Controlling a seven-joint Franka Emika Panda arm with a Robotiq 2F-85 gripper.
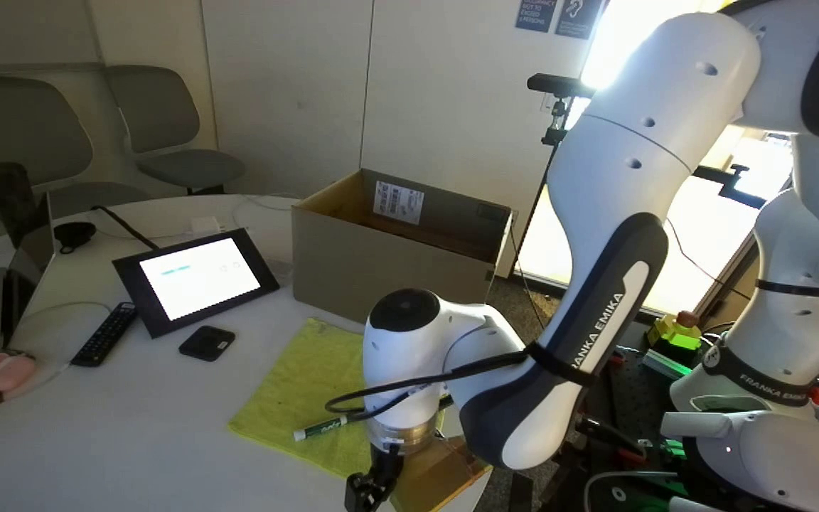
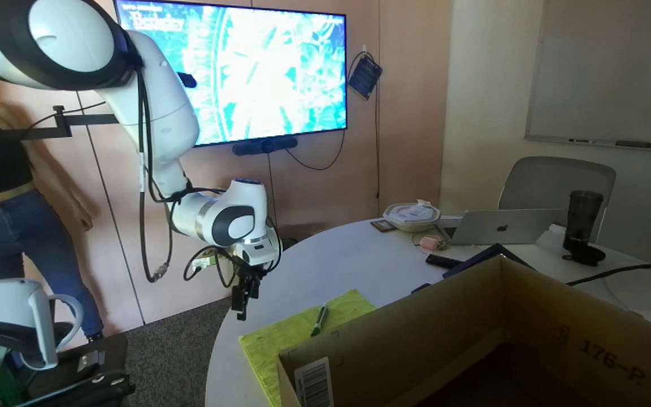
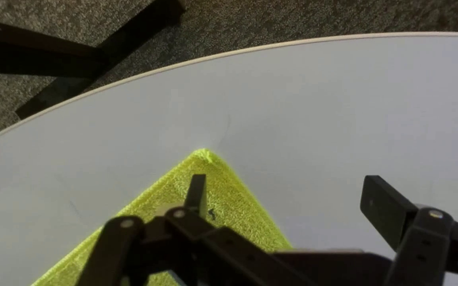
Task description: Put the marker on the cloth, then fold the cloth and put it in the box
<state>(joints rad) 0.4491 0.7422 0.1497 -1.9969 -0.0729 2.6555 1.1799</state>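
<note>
The yellow-green cloth (image 1: 292, 387) lies flat on the table, partly behind my arm; it also shows in an exterior view (image 2: 277, 336) and in the wrist view (image 3: 233, 206). The marker (image 1: 325, 427), dark green with a white end, lies on the cloth, also in an exterior view (image 2: 320, 320). The open brown cardboard box (image 1: 381, 267) stands beside the cloth, and also shows close up in an exterior view (image 2: 410, 316). My gripper (image 3: 284, 180) is open and empty above one cloth corner, one finger over cloth, the other over bare table; it points down in both exterior views (image 1: 369, 491) (image 2: 244, 302).
A tablet (image 1: 200, 277), a small black block (image 1: 207, 343), a black remote (image 1: 105, 334) and a pink case (image 1: 3, 372) lie on the table. A laptop (image 2: 506, 227) stands farther off. The table's curved edge (image 3: 229, 53) runs near the cloth corner.
</note>
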